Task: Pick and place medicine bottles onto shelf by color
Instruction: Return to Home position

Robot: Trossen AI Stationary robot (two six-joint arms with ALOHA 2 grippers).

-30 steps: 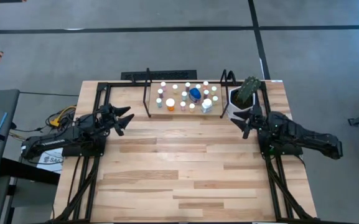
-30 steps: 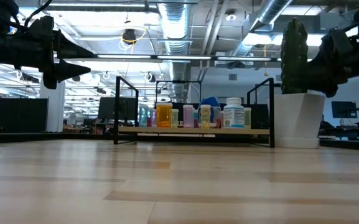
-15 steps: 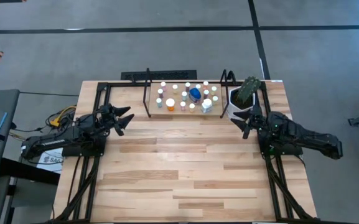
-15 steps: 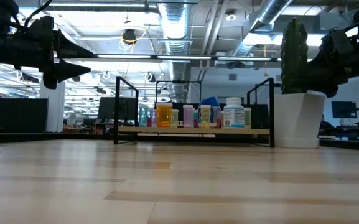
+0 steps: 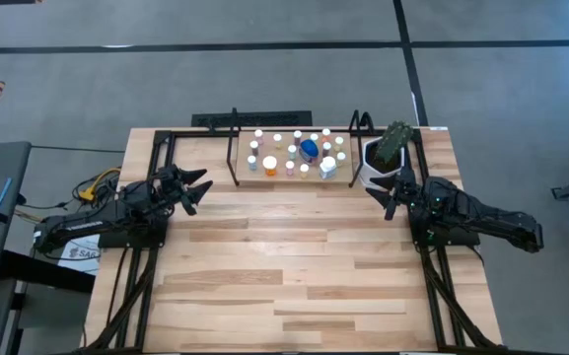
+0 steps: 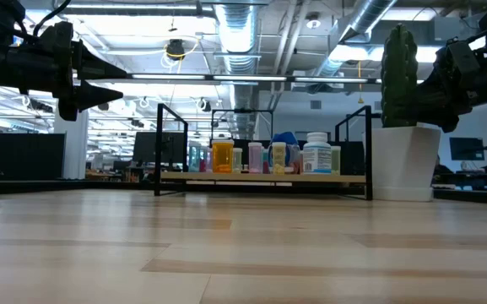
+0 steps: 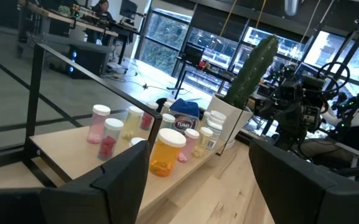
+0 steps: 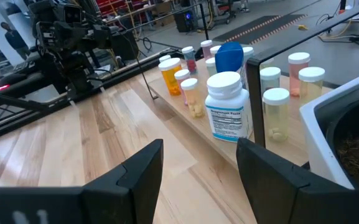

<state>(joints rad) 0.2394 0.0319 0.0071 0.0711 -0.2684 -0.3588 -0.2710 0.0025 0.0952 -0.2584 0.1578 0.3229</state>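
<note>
High view shows the medicine bottles all standing on the shelf at the upper centre of the frame, and you have none left on the surface below it. Your left pincer hangs at centre left and your right pincer at centre right, both with fingers spread and holding nothing. To park well, draw each arm straight back to its own side, minding the right one, just beside the white plant pot.

High view straight down, low view level at the plank tabletop, wrist views facing out between their dark fingers, all sharing the black-framed light-wood shelf ahead of them.
</note>
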